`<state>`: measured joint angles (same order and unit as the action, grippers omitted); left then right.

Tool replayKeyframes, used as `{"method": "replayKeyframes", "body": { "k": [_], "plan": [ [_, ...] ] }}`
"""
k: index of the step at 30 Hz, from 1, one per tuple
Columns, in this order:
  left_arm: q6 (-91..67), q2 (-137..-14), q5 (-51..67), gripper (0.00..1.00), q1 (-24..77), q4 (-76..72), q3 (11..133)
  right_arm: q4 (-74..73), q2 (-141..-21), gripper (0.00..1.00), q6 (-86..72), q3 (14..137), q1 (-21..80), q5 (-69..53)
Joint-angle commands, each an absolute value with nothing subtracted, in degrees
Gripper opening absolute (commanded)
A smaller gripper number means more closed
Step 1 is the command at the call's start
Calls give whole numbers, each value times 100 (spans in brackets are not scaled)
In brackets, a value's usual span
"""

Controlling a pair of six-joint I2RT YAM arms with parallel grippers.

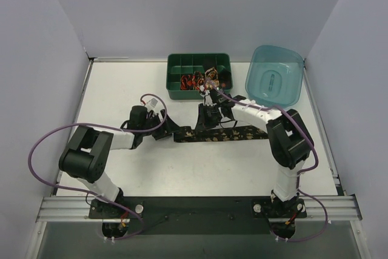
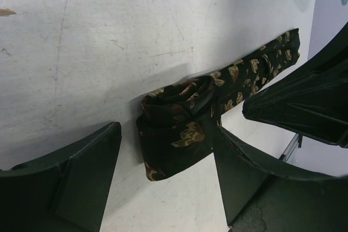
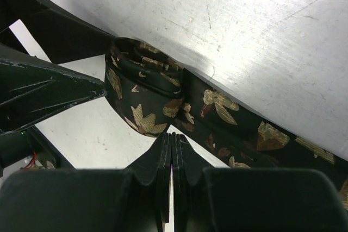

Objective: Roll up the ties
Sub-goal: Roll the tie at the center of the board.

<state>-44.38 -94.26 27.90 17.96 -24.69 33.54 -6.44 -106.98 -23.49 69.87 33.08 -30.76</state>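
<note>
A long black fabric necktie with gold leaf motifs lies across the middle of the white desk, running left to right between the two arms. Only its left end has been turned over. The left wrist view shows a loose coil of perhaps one or two turns there, slack and a little skewed, while the rest of the strip lies flat and unrolled towards the right.

The left gripper sits at that coiled end with its jaws wide. One finger stands on each side of the coil, and neither is seen to touch it. The right gripper is just to the right of the coil, low over the strip, with its jaws pressed together. Their tips meet at the near edge of the tie, and I cannot tell whether any fabric is caught between them.

At the far side, a dark green plastic compartment tray holds several small rolled ties, black with red and gold showing, so part of the job looks finished. A translucent teal plastic tub stands to the right of the tray.

By my reading this tie is at an early stage, with the start made and most of its length left to wind. After that, the finished roll would presumably go into the tray with the others.
</note>
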Motion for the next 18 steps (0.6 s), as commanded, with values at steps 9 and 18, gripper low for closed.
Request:
{"method": "replayKeyframes", "body": {
  "k": [9, 18],
  "plan": [
    [-4509, -9650, 2821, 71, 1916, -2549, 3454, -853, -11118, 0, -2268, 7356, 3515, -2971],
    [-4596, -9694, 2900, 65, 1969, -2716, 3419, -879, -11258, 0, -2312, 7479, 3560, -2821]
  ]
}}
